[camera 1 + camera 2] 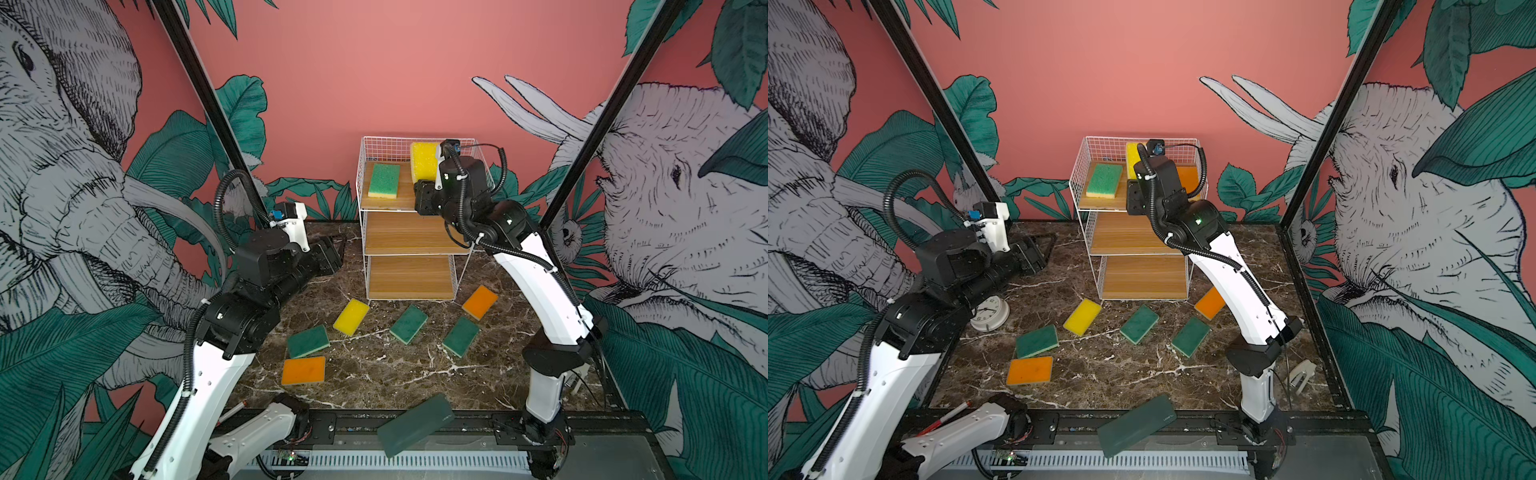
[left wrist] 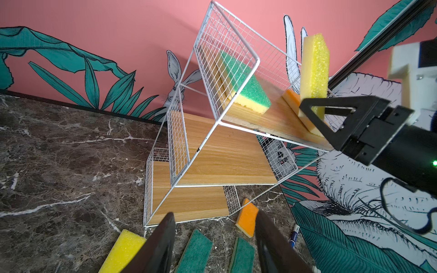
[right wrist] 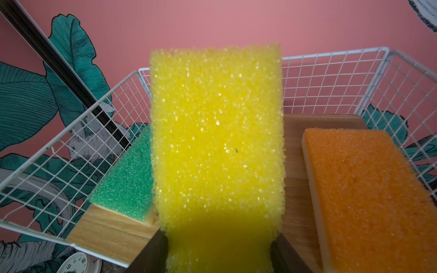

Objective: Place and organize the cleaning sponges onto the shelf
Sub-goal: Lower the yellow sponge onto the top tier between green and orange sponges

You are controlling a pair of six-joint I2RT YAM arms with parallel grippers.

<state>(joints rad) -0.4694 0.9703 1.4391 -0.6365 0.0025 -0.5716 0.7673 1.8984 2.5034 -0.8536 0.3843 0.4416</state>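
Front edge: a dark green flat slab point(image 1: 415, 424) lies at 6 o'clock; it is not a sponge.
Loose sponges: six lie flat on the marble table point(image 1: 374, 382), from the near orange sponge point(image 1: 303, 370) at 7 o'clock to the far orange sponge point(image 1: 480, 302) at 2 o'clock. Between them are three dark green sponges point(image 1: 408, 324) and a loose yellow sponge point(image 1: 351, 316).
Left gripper point(image 2: 215, 241): at 10 o'clock, jaws apart, nothing between them.
Shelf point(image 1: 409, 245): at 12 o'clock; the middle and lower boards are bare.
Top board point(image 1: 388, 203): a green sponge point(image 1: 384, 180) lies at its 9 o'clock side, a shelved orange sponge point(image 1: 1187, 176) at 3 o'clock.
Right gripper point(image 3: 218, 248): clamped on the lower end of the held yellow sponge point(image 3: 216, 132), which stands upright between those two.
Handling: probably light, soft and springy, rough enough not to slip. Grip across the short width, near one end.
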